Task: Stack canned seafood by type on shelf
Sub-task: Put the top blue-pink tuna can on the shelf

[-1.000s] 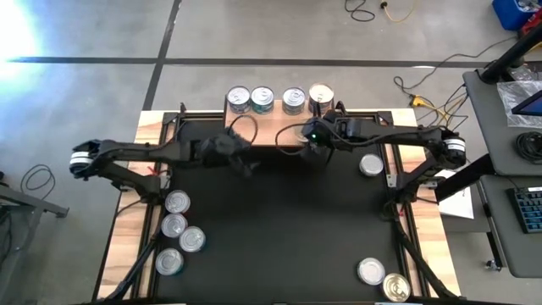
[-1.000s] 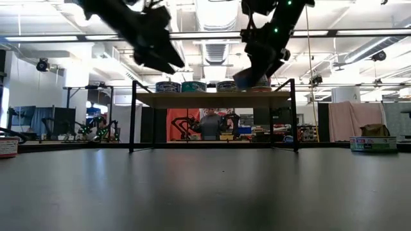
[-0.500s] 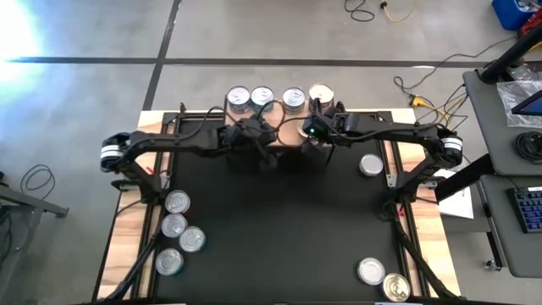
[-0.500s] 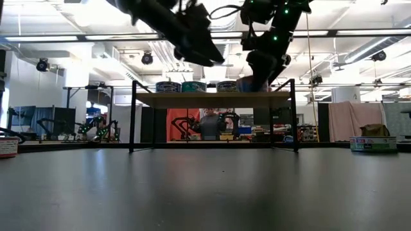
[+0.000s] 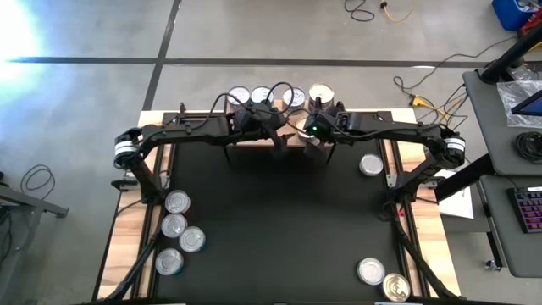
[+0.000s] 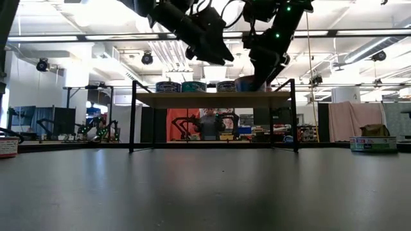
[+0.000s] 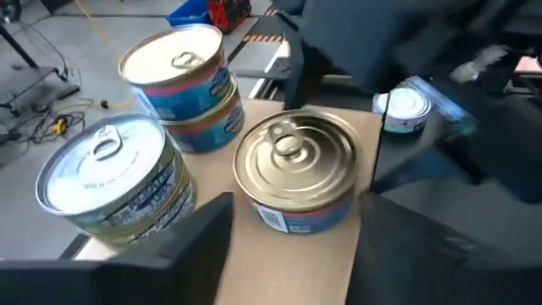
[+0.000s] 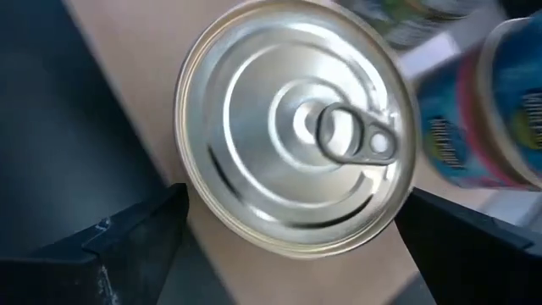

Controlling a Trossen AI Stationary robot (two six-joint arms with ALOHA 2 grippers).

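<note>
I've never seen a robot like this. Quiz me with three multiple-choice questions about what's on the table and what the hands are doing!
1. Where does the group of four tins lie?
A. on the floor
B. on the left side of the table
C. in a person's hand

2. How many loose tins lie on the table's right side?
A. one
B. six
C. three

3. How is the right hand?
A. open, with a silver-topped tin on the shelf between its fingers
B. shut tight on nothing
C. resting on the floor

Answers:
1. B: the high view shows them clustered there.
2. C: one sits farther back and two near the front corner.
3. A: the right wrist view shows the fingers wide apart on either side of the tin.
</note>
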